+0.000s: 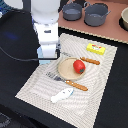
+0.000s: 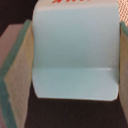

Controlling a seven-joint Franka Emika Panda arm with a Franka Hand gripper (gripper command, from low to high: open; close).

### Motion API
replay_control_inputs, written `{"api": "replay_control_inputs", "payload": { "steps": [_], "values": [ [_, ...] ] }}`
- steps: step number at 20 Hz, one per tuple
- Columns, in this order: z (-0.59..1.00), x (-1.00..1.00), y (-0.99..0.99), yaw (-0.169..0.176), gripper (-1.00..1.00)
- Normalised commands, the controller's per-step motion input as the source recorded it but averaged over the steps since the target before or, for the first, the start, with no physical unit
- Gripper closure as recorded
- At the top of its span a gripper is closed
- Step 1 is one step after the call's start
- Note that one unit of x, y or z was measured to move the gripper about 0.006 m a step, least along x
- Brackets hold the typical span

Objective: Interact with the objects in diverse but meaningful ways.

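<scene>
Your light-blue cardboard carton (image 2: 75, 55) fills the wrist view, flanked by both padded fingers (image 2: 17, 75) of the gripper (image 1: 48, 59) at the placemat's (image 1: 35, 85) edge; whether they're pressing it, you cannot tell. The red tomato (image 1: 79, 66), yellow box (image 1: 96, 48) and white fish (image 1: 62, 94) look untouched.

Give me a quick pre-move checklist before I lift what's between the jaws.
1. Light-blue carton sits between the jaws: ok, wrist view.
2. Jaws fully clamped on the carton: cannot tell; pads flank both sides.
3. Carton visible in the exterior view: ok, the arm only partly hides it.
4. Red tomato rests on the tan plate, apart from the arm: ok.
5. White fish and yellow box lie apart from the arm: ok.
</scene>
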Motion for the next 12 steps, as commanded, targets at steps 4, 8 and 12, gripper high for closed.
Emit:
{"api": "replay_control_inputs", "payload": {
  "steps": [4,8,12],
  "values": [
    [1.00,-0.07,0.00,-0.058,-1.00],
    [0.99,0.09,0.00,-0.065,-1.00],
    [0.68,0.59,-0.02,-0.092,-1.00]
  ]
}}
